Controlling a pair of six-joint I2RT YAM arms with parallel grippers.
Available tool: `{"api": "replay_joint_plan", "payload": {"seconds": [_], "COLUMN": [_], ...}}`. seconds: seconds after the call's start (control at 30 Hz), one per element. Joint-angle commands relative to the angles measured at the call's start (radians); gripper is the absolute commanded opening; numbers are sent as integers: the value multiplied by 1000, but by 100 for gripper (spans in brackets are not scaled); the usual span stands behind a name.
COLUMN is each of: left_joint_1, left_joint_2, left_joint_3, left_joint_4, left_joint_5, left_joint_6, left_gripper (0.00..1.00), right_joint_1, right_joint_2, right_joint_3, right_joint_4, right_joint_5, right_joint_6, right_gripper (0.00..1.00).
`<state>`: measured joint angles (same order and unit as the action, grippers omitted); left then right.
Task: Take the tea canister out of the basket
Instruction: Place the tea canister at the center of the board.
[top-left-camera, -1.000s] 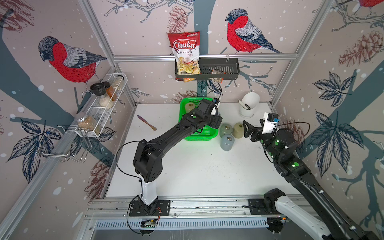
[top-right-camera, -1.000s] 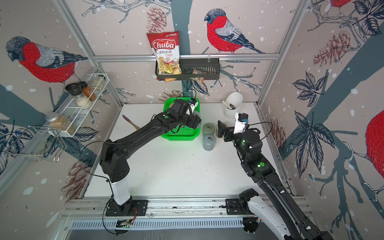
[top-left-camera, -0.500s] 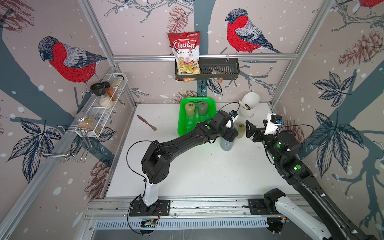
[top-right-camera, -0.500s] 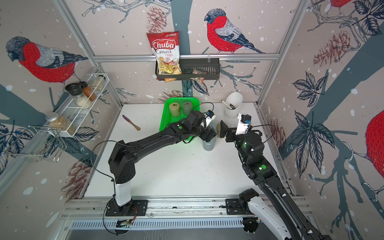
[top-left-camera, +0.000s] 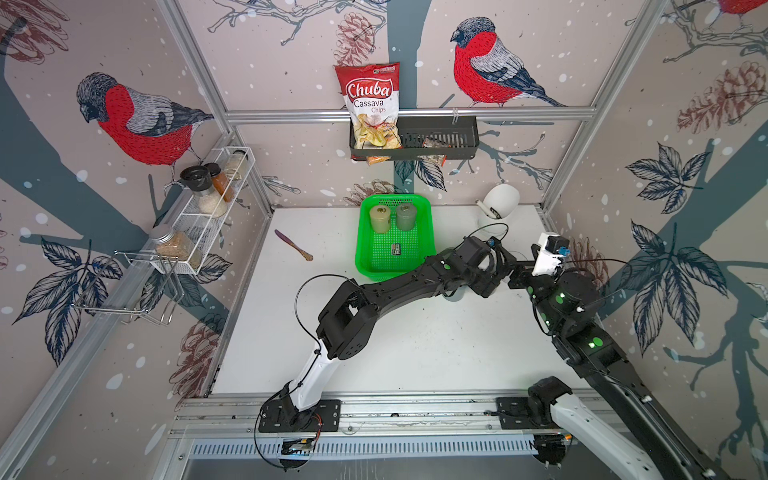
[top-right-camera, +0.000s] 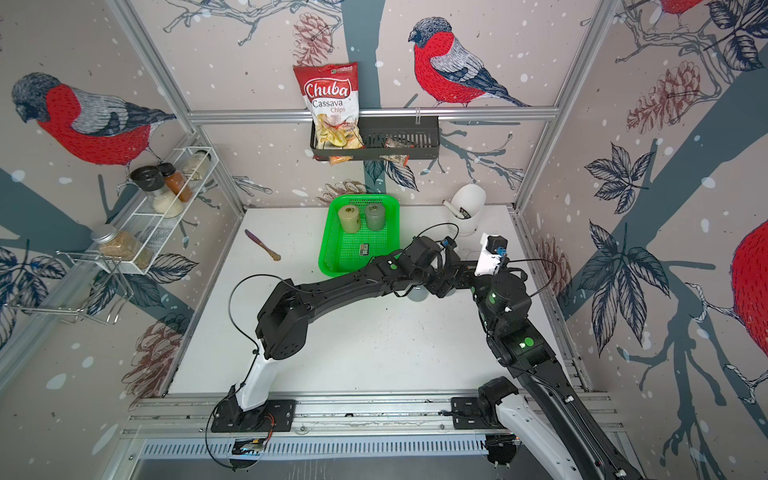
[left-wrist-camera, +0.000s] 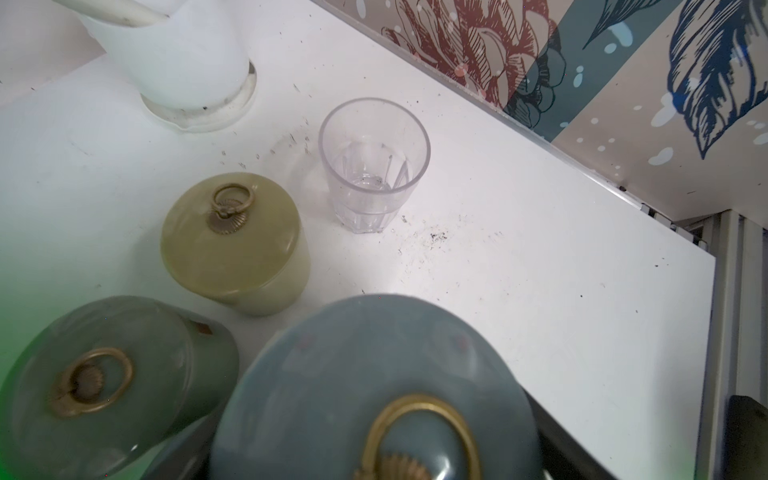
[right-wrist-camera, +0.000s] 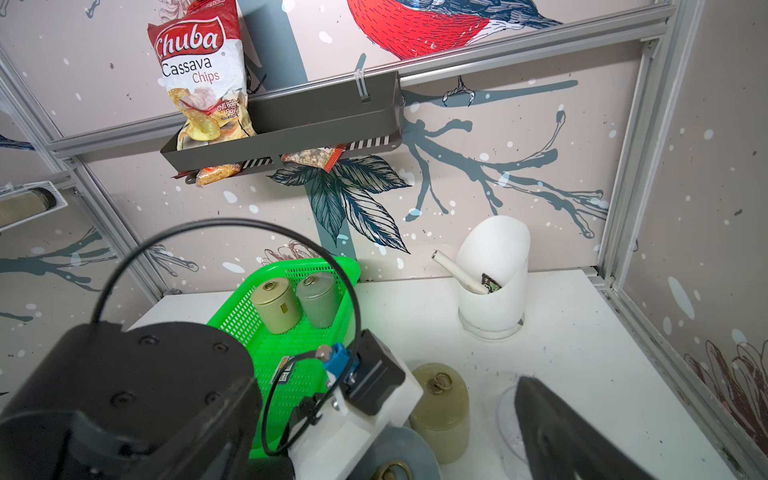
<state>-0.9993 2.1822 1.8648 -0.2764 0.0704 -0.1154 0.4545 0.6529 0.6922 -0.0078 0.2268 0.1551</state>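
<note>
The left arm (top-left-camera: 399, 286) and the right arm (top-left-camera: 590, 353) each stand on a black base plate (top-left-camera: 330, 415) screwed to the aluminium rail (top-left-camera: 415, 409), with a white link (top-left-camera: 311, 374) next to the rail and blocky matte-black links beyond it, dotted with small green lights (top-left-camera: 597, 343). At the end farthest from the rail each carries a white camera bracket (top-left-camera: 545, 262) with a blue plug (top-left-camera: 561, 251), and a thin black cable (right-wrist-camera: 224, 220) arcs over the left arm's screw-studded housing (right-wrist-camera: 124, 374).

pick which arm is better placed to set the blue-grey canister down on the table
Left. The left hand seems closed on the blue-grey canister, outside the basket near the olive canister and the glass, so it likely need only lower and release. The right hand is open and empty beside it.
</note>
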Motion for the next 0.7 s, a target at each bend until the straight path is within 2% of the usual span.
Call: {"api": "replay_joint_plan", "payload": {"seconds": [0.0,0.67], "left_joint_1": [-5,-9], "left_joint_2": [21,184], "left_joint_3": [34,200], "left_joint_4": [73,6], "left_joint_5": [-18,-51], "left_joint_6": [-6,1], "left_gripper": [0,0], "right_joint_1": [-1,-7], "right_joint_2": [-4,-4], "right_joint_3": [-6,-46], "right_joint_4": [50,95], "right_joint_5": [16,5], "right_joint_6": [-5,0], "right_gripper": [100,100]}}
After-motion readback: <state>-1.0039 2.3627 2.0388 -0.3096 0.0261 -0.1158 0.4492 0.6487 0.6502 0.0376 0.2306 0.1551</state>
